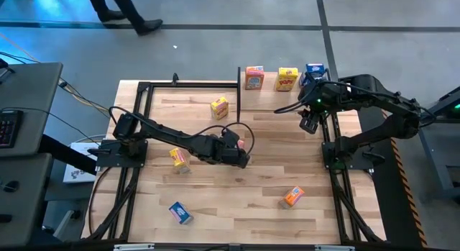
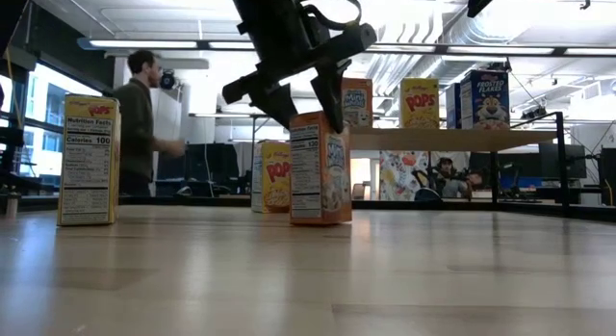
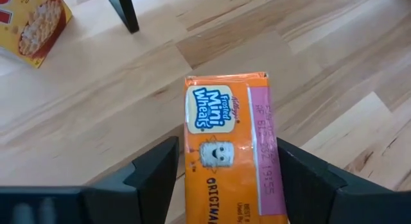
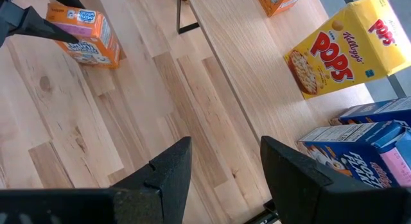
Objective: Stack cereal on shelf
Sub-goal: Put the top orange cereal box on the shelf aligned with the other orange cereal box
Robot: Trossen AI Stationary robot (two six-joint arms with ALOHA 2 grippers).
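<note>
An orange cereal box (image 1: 242,144) stands upright on the tabletop at mid-table; it also shows in the low view (image 2: 320,168) and the left wrist view (image 3: 232,153). My left gripper (image 1: 239,149) is open over it from above, one finger on each side of its top. The shelf (image 2: 433,139) stands at the far right and carries an orange box (image 1: 254,78), a yellow box (image 1: 287,80) and two blue boxes (image 1: 314,72), all upright. My right gripper (image 1: 310,123) is open and empty just in front of the shelf's right end, above the table; it also shows in its wrist view (image 4: 221,179). My left gripper's fingers stand on either side of the orange box's top end, coming down from above. One finger (image 3: 302,179) lies close along the box's side. I cannot tell whether it touches. The box rests on its bottom end on the table.
Loose boxes lie on the table: a yellow one (image 1: 219,107) near the shelf's left post, a yellow one (image 1: 177,157) at the left, a blue one (image 1: 180,212) at the near left, an orange one (image 1: 292,197) at the near right. A person (image 2: 140,124) stands beyond the table.
</note>
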